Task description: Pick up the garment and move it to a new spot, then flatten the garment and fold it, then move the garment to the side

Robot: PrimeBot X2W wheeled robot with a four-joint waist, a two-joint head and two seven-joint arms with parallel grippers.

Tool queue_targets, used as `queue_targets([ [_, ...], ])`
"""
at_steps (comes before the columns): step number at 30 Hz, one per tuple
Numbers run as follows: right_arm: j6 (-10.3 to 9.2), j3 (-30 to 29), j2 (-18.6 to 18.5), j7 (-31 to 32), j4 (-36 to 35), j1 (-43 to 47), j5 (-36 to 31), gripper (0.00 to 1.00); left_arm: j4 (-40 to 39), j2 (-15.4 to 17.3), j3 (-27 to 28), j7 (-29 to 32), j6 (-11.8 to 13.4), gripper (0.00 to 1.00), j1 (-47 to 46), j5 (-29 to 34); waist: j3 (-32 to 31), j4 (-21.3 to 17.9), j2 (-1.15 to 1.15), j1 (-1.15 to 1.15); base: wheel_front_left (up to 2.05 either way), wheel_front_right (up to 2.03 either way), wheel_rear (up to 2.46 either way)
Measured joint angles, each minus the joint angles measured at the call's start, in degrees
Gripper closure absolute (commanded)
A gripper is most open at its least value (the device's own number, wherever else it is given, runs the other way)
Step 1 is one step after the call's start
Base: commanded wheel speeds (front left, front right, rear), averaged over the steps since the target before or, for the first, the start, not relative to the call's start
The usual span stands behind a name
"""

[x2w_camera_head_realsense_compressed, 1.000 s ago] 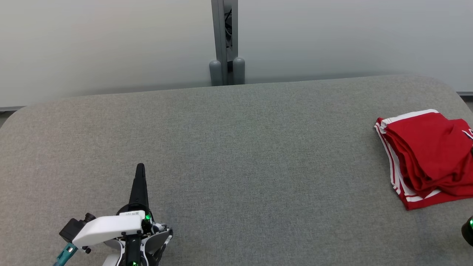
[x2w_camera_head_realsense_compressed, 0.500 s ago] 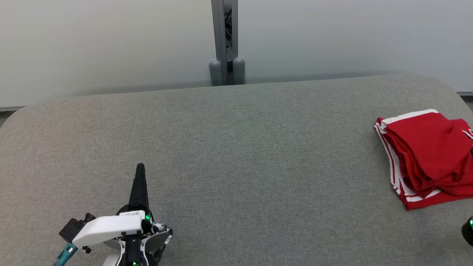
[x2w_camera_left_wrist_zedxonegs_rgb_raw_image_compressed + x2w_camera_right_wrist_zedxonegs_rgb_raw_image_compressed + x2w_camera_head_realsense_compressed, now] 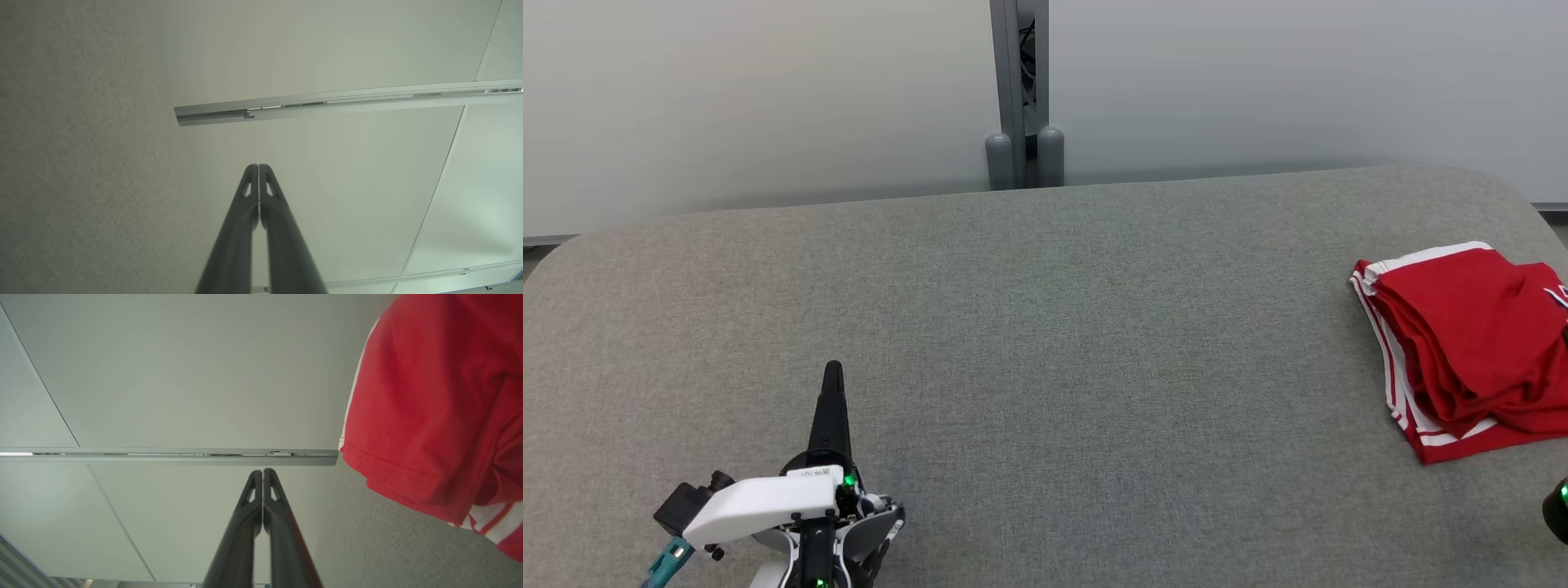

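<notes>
The garment (image 3: 1470,343), red with white stripes along its edges, lies folded at the right end of the grey padded table (image 3: 1045,327). In the right wrist view the garment (image 3: 433,416) sits close by on the right. My left gripper (image 3: 832,371) is at the lower left of the head view, far from the garment, fingers pressed together and holding nothing. Seen from the left wrist, the left gripper (image 3: 258,167) is shut and points past the table toward the wall. My right gripper (image 3: 262,472) is shut and empty beside the garment.
A pale partition wall (image 3: 768,98) runs behind the table, with a grey post (image 3: 1021,98) and two grey cylinders (image 3: 1025,159) at its middle. The table's far-right rounded corner lies near the garment. A dark piece of the right arm (image 3: 1556,506) shows at the lower right edge.
</notes>
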Motion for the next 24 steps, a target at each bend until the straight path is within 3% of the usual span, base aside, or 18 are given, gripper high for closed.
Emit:
queue_targets([
  [24, 0.0, 0.0, 0.0, 0.0, 0.0, 0.0, 0.0, 1.0, 0.0, 0.0, 0.0, 0.0, 0.0, 1.0, 0.0, 0.0, 0.0, 0.0, 0.0, 0.0, 0.0, 0.0, 0.0],
])
